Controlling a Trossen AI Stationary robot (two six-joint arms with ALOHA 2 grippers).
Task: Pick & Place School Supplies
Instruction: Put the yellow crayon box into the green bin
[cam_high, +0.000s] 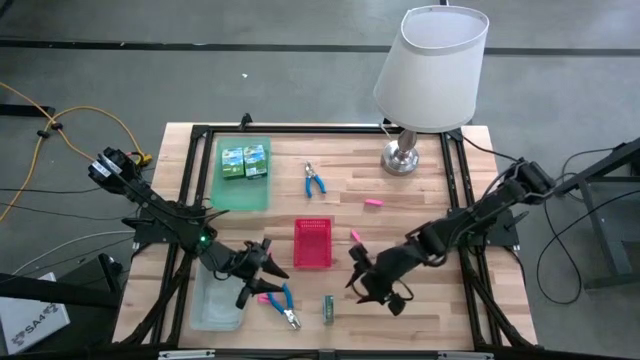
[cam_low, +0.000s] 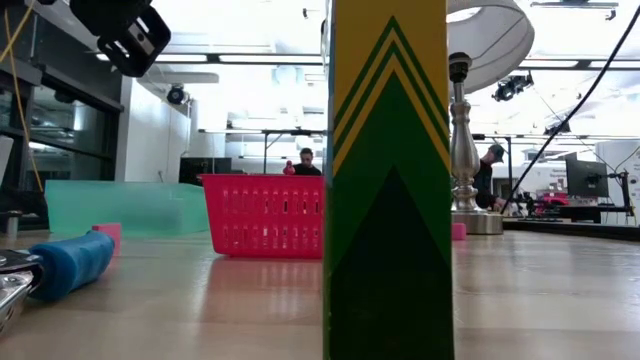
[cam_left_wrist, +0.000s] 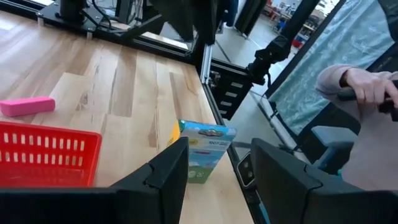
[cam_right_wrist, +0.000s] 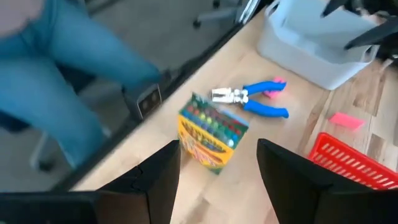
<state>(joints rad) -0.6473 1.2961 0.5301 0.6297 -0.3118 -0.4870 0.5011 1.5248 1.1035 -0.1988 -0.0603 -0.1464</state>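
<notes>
Smooth wooden table (cam_high: 420, 200), red plastic mesh basket (cam_high: 312, 244), printed cardboard box (cam_right_wrist: 212, 132).

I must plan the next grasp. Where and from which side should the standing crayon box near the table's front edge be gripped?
Probably from above: the crayon box stands upright and alone, so jaws can close across its two broad faces near the top. The right gripper, open, is close; the blue-handled pliers lie clear of it.

A green-and-yellow box (cam_high: 327, 308) stands upright near the table's front edge. Just left of it lies a blue-handled tool (cam_high: 284, 305), with a pink block (cam_high: 266, 297) beside it. Two more boxes (cam_high: 245, 161) lie far left, another blue tool (cam_high: 315, 179) at far centre, and two pink blocks (cam_high: 373, 203) lie farther right.
</notes>
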